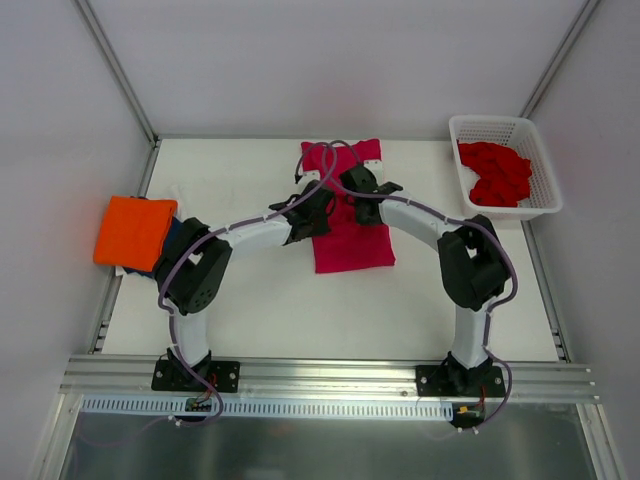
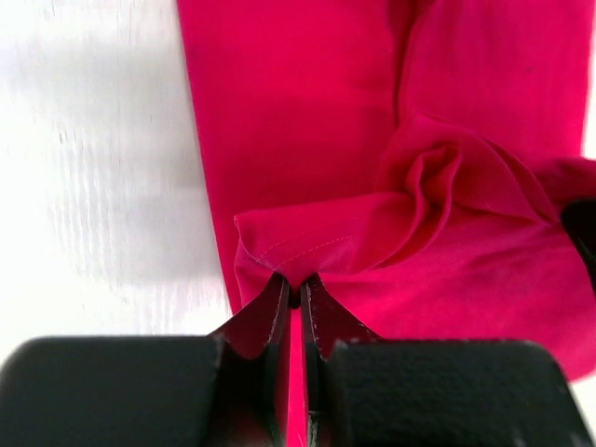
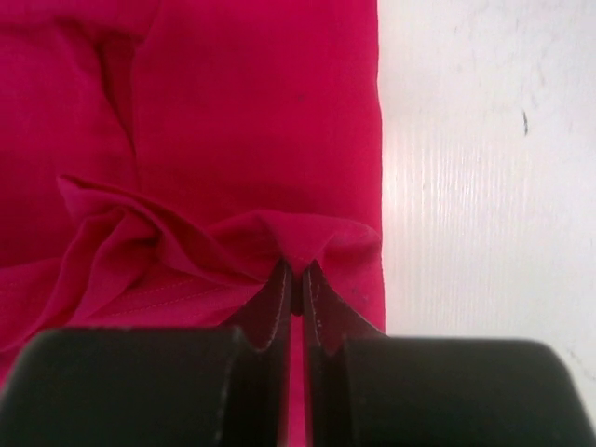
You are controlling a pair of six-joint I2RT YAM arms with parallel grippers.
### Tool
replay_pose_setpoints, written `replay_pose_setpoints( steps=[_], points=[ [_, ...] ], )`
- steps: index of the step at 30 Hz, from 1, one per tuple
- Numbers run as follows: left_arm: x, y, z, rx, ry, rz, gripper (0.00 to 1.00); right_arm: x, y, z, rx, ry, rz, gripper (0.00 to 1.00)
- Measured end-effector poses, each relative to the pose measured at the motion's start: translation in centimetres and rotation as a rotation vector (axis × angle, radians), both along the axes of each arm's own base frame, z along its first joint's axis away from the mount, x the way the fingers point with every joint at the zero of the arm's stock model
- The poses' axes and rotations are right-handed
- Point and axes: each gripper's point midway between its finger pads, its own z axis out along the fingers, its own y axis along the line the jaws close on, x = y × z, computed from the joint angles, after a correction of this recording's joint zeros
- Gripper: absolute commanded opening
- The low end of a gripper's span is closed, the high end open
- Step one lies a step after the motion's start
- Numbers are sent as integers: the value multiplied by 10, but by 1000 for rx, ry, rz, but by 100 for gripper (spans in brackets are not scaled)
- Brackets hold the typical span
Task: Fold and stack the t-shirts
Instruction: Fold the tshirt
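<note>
crimson-pink shirt (image 1: 352, 248) partly beneath both jaws

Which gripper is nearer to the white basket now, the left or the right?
Right. The right gripper, shut on the pink t-shirt, is to the left of the basket; the left gripper pinches the same shirt farther left.

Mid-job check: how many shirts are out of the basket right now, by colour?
crimson-pink shirt: 1
orange shirt: 1
dark blue shirt: 1 (only an edge shows under the orange one)
Total out of the basket: 3
The red heap inside it is too bunched up to count.
</note>
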Motion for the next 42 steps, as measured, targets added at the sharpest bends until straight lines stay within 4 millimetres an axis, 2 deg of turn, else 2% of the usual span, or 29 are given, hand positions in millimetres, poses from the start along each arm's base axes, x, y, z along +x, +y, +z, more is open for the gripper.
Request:
replay_pose_setpoints(
  steps=[3, 10, 14, 15, 16, 17, 18, 19, 20, 21, 22, 23, 26, 31, 34, 36, 37, 38, 39, 40, 41, 42],
  points=[
    [13, 1, 12, -20, -26, -1, 0, 17, -2, 5, 19, -13, -3, 1],
    [27, 0, 22, -26, -47, -18, 0, 34, -5, 10, 34, -15, 5, 1],
    [42, 1, 17, -26, -44, -13, 0, 49, -7, 2, 41, -4, 1, 0],
    [44, 2, 14, -23, -39, -11, 0, 52, -7, -1, 42, 0, -1, 5],
    [47, 2, 10, -22, -33, -11, 5, 55, -8, -5, 42, 7, -2, 13],
    [49, 1, 7, -23, -27, -13, 22, 58, -8, -8, 43, 12, -4, 21],
    [51, 1, 5, -20, -24, -16, 28, 61, -9, -10, 44, 15, -5, 37],
    [53, 2, 2, -15, -19, -15, 38, 64, -10, -12, 42, 16, -10, 48],
    [55, 5, -1, -11, -14, -8, 53, 68, -12, -14, 35, 17, -11, 54],
    [57, 8, -3, 0, -9, -5, 57, 71, -16, -15, 24, 20, -12, 60],
    [59, 10, -4, 3, -6, -2, 70, 76, -19, -15, 17, 15, -17, 63],
    [62, 12, -3, 9, -10, 5, 78, 82, -21, -14, 9, 7, -19, 64],
    [77, 14, 12, 15, -49, 18, 83, 104, -25, 4, 1, -46, -24, 64],
    [100, 7, 53, 2, -148, 15, 84, 136, -28, 58, -5, -186, -31, 64],
    [103, 6, 71, -11, -179, 11, 81, 135, -31, 80, -10, -225, -27, 63],
    [101, 6, 79, -20, -190, 11, 77, 127, -35, 91, -6, -232, -20, 57],
    [100, 6, 83, -27, -193, 10, 64, 122, -36, 96, -1, -236, -15, 51],
    [97, 7, 85, -36, -192, 12, 53, 115, -38, 99, 2, -230, -10, 31],
    [95, 7, 88, -45, -190, 10, 39, 108, -40, 103, 8, -225, -5, 19],
    [91, 6, 89, -57, -184, 5, 22, 101, -41, 105, 19, -223, -4, 7],
    [88, 6, 89, -65, -179, 4, 0, 94, -43, 106, 25, -216, -2, 1],
    [85, 5, 89, -78, -171, 2, 0, 87, -45, 106, 34, -207, -2, 1]
  ],
)
